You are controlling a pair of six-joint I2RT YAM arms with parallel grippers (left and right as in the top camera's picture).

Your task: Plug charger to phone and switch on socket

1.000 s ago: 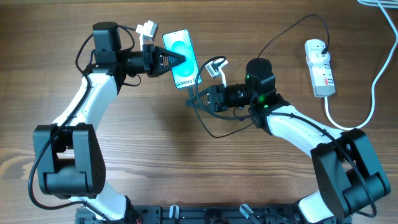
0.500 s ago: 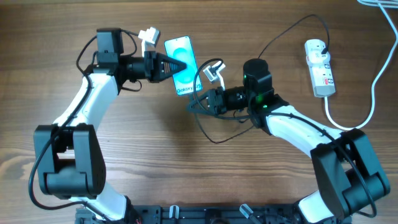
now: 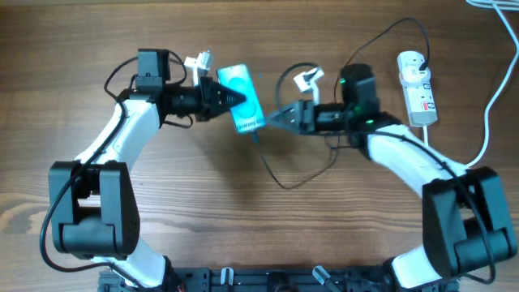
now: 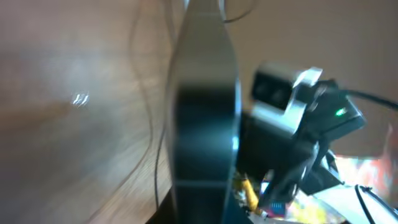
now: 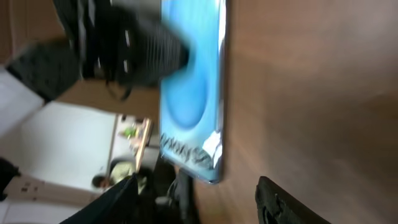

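Note:
My left gripper (image 3: 234, 99) is shut on the phone (image 3: 248, 111), which it holds off the table, tilted on its edge with the cyan screen toward the right arm. The left wrist view shows the phone (image 4: 205, 124) edge-on as a dark blurred slab. My right gripper (image 3: 276, 122) hangs open just right of the phone's lower end, with nothing between its fingers (image 5: 283, 202). The charger (image 3: 280, 180) runs from that lower end in a loop over the table and up to the socket (image 3: 416, 91). Its connector (image 5: 179, 190) shows blurred under the phone (image 5: 189, 93).
A thick white cable (image 3: 486, 122) curves down the right side of the wooden table (image 3: 203, 211) from the socket. The charger's loop lies between the two arms.
The right gripper has opened and drawn back to the right, away from the phone's lower end. The left gripper has lowered the phone and turned it more onto its edge.

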